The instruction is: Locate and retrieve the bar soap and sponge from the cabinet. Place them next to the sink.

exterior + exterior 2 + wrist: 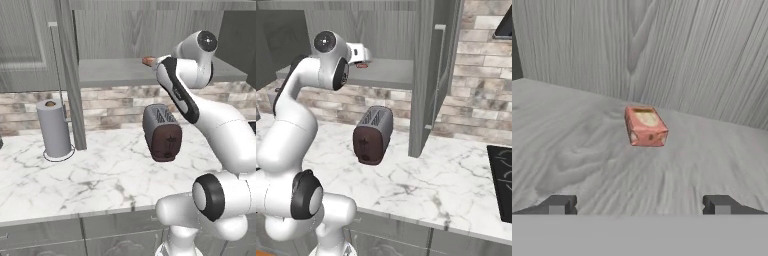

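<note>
Jaws stand wide apart on the white arm's 2-finger gripper (pixel 639 204), nothing between them. Just above frame centre in the hand view, the small salmon-pink box-shaped bar soap (pixel 645 126) lies on the flat grey wood-grain shelf of the wall cabinet (pixel 577 150), apart from the fingertips (pixel 559 204).

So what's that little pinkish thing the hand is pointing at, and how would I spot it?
Look up at the open grey wall cabinet above the marble counter. On its flat shelf, ahead of the open hand, lies the bar soap. It is a small salmon-pink block, far smaller than the toaster below.
</note>
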